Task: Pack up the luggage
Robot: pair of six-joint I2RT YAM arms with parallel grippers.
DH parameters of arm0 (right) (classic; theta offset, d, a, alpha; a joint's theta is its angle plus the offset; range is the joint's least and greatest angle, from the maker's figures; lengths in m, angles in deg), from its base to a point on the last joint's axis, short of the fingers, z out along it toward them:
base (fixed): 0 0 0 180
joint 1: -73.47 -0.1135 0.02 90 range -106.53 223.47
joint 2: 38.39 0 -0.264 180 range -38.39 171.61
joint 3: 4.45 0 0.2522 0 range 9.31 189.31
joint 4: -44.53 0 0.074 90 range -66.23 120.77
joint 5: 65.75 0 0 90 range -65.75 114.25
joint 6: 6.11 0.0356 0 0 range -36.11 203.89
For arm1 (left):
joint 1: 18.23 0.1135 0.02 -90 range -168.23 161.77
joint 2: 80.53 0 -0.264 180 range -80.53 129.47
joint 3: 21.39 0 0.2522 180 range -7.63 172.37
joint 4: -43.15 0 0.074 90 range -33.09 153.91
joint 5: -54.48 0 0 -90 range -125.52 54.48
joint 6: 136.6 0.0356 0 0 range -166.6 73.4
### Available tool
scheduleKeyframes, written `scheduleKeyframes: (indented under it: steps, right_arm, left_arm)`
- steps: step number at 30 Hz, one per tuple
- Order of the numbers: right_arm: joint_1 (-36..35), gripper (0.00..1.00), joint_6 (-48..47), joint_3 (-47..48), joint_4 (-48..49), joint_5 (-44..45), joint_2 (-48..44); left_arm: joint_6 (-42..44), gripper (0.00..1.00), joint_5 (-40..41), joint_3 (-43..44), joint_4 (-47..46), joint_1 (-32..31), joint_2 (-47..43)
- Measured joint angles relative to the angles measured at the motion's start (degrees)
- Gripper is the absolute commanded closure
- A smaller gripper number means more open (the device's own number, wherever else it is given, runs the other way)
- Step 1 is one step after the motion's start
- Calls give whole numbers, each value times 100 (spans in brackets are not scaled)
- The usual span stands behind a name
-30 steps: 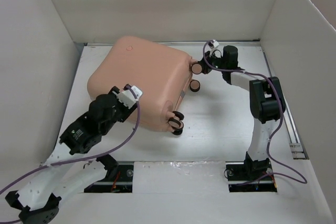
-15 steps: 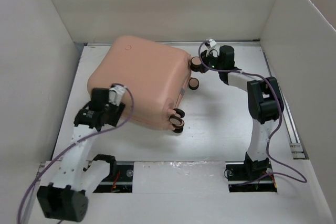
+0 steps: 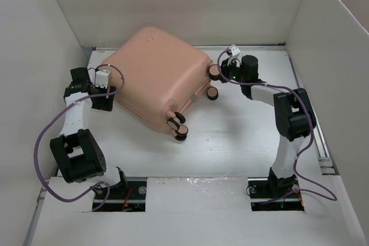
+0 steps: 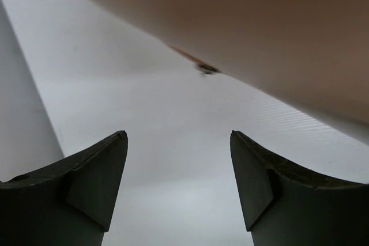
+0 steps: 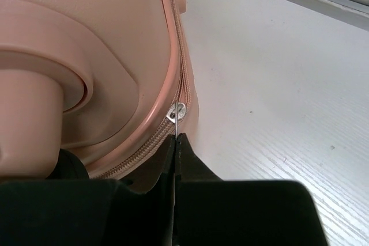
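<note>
The salmon-pink luggage [image 3: 155, 76] lies closed on the white table, turned at an angle, its black wheels [image 3: 177, 126] toward the front and right. My right gripper [image 5: 174, 138] is shut on the thin metal zipper pull [image 5: 177, 114] at the luggage's right corner, beside a wheel housing [image 5: 34, 108]. In the top view the right gripper [image 3: 226, 68] sits by the rear wheels. My left gripper [image 4: 179, 142] is open and empty, beside the luggage's left edge [image 4: 259, 33]; in the top view the left gripper [image 3: 106, 93] is at the shell's left side.
White walls enclose the table [image 3: 242, 136] on the left, back and right. A metal rail [image 3: 326, 154] runs along the right edge. Purple cables trail from both arms.
The left arm swung from the luggage's front-left corner back to its left side. The luggage rotated, its front wheels shifting left. The right gripper stayed at the rear corner.
</note>
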Motion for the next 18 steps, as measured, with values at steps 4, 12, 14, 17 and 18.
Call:
scheduleKeyframes:
  steps: [4, 12, 14, 17, 18]
  right_arm:
    - [-101, 100, -37, -439, 262, 452, -267]
    - [-479, 100, 457, -2129, 1244, 1338, -1290]
    - [-673, 100, 645, -2474, 1438, 1556, -1502]
    - [-1008, 100, 918, -2911, 1746, 1967, -1744]
    - [-1137, 100, 994, -3014, 1843, 2028, -1801]
  left_arm:
    - [-186, 31, -146, 278, -26, -328, 299]
    - [-592, 29, -74, 2116, -857, -719, 1626]
    - [-315, 27, 160, 2061, -1117, -1036, 1316]
    - [431, 23, 474, 1716, -1475, -1838, 214]
    - [643, 22, 339, 1631, -1563, -2269, -162]
